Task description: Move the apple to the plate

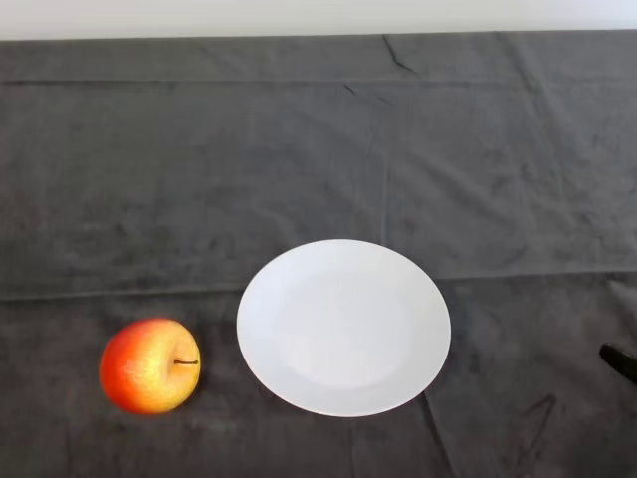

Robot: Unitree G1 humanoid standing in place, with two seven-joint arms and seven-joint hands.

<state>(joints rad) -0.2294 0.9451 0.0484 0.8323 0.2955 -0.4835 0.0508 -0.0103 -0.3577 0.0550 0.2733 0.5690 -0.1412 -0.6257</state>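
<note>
Head view: one apple and one plate are seen on a table covered by a dark grey cloth [299, 149]. The round red and yellow apple [149, 365] is laid near the table's front left corner. It is tipped on its side, and its short brown stem is pointed toward the plate. The round white plate [343, 327] is set flat on the cloth, close to the middle of the front edge. The apple is placed just beside the plate's left rim. A thin strip of cloth is seen between them, so they are not touching. One small black shape [619, 361] is seen at the table's right edge. What it is cannot be told.
</note>
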